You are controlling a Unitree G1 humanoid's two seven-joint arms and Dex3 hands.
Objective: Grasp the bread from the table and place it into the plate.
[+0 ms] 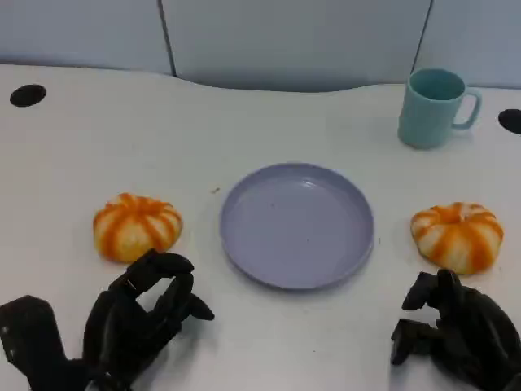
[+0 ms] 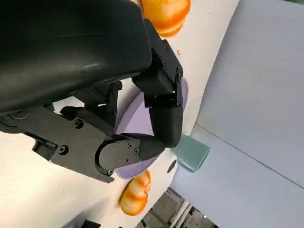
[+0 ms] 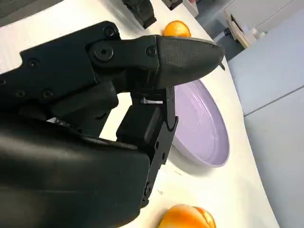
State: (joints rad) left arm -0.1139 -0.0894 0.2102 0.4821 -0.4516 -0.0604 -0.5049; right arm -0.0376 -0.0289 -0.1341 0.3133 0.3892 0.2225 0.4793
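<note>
Two striped bread rolls lie on the tabletop (image 1: 73, 147), the left bread (image 1: 136, 226) and the right bread (image 1: 457, 235) either side of the purple plate (image 1: 297, 224), neither touching it. The left hand (image 1: 138, 318) and right hand (image 1: 456, 330) hold nothing, fingers loosely curled, only the right hand's apart. A soft roll may squash or roll away under an off-centre grip. The right wrist view shows cabinets beyond the table; the head view shows the teal mug (image 1: 434, 107)
</note>
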